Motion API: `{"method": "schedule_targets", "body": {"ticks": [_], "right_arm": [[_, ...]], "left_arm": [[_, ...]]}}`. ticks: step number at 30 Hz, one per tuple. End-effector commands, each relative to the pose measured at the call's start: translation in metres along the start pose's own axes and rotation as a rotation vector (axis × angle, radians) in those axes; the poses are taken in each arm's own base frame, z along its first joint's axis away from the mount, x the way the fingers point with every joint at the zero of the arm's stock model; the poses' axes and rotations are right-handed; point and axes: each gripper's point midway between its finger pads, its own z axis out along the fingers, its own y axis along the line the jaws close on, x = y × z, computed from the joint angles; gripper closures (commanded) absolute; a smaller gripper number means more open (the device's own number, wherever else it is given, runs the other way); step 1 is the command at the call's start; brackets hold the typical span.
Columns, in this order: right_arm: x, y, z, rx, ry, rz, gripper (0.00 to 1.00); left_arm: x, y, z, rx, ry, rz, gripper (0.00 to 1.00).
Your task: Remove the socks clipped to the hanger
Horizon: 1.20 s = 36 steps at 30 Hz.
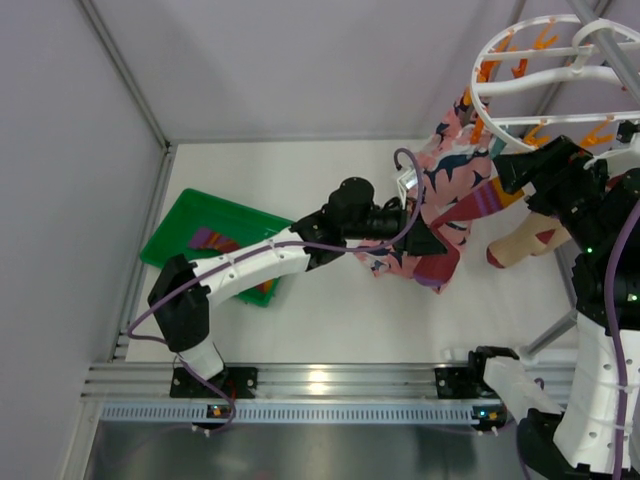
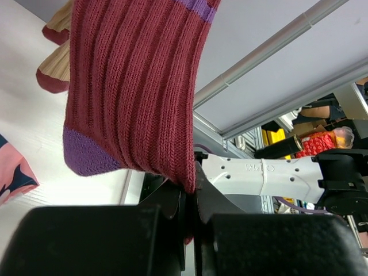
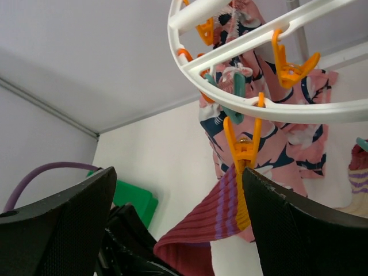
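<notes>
Sock (image 2: 132, 86) maroon, clamped in my left tool (image 2: 190, 198) | right tool (image 3: 178, 172) splayed, orange peg (image 3: 244, 155) between its fingers | sock's upper end cut off on left wrist

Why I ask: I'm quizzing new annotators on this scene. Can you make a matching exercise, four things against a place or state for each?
Things:
1. maroon sock
2. tan sock
3. green bin
4. right gripper

Places or states:
a. open, fingers apart
b. on the table, far left
c. pinched by the left gripper
d. hanging, ungripped

Pairs: 1-c, 2-d, 3-b, 4-a.
</notes>
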Motion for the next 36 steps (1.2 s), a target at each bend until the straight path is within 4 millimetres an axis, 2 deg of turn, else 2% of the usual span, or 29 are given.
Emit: {"method": "schedule_targets", "body": {"ticks": [1,7,13,22,33,35,36], "right_arm": [[0.0,-0.014,0.002,0.075,0.013,-0.047,0.15],[0.003,-0.033,0.013,0.134,-0.008,-0.078,0.19],[0.004,-0.042,0.029,0.144,-0.028,-0.094,0.21],[-0.005,-0.041,0.037,0.132,-0.071,-0.104,0.26],[0.0,-0.045,0.052,0.129,-0.061,-0.074,0.41],[0.002,-0.047,0.055,0.134,-0.055,-0.073,0.46],[0.003,-0.048,0.055,0.137,-0.055,-0.071,0.54]], "left_arm": [[-0.011,-0.029,-0.001,0.071,-0.015,0.032,1.0],[-0.01,-0.032,-0.001,0.079,-0.012,0.032,1.0],[-0.012,-0.037,-0.002,0.088,-0.013,0.036,1.0],[-0.01,-0.036,0.0,0.086,-0.01,0.03,1.0],[-0.004,-0.037,0.002,0.09,0.003,0.023,1.0],[-0.004,-0.037,0.001,0.089,0.002,0.023,1.0],[-0.004,-0.038,0.001,0.091,0.002,0.026,1.0]]}}
